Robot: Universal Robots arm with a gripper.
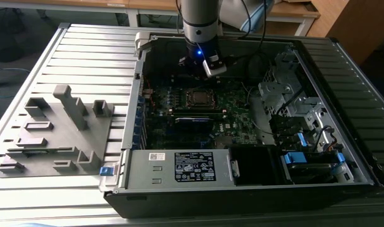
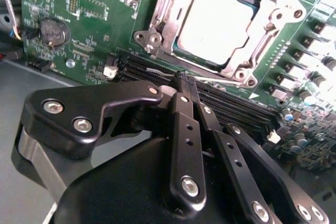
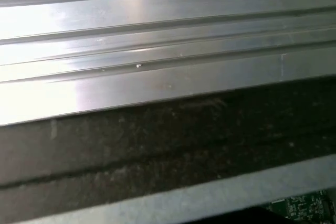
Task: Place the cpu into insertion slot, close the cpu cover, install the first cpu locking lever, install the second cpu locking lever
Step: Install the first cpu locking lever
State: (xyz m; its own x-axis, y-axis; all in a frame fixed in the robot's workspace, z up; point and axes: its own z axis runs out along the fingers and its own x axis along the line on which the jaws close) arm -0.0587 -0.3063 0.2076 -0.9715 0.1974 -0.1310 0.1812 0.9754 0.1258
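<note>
End effector (image 2: pixel 184 82): fingers together, holding nothing, poised above the memory slots (image 2: pixel 231 103); in the exterior view it stands at 12 o'clock of the cpu (image 1: pixel 198 97). The cpu lies on the board (image 2: pixel 100 19), framed by the cover (image 2: pixel 163 14). It is probably light, stiff and fragile, and best gripped by opposite edges.

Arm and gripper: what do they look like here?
The arm is a silver-grey tube with a dark band, a blue light at its wrist and black cables beside it. The gripper is matte black, built of jointed links fastened with silver screws.
</note>
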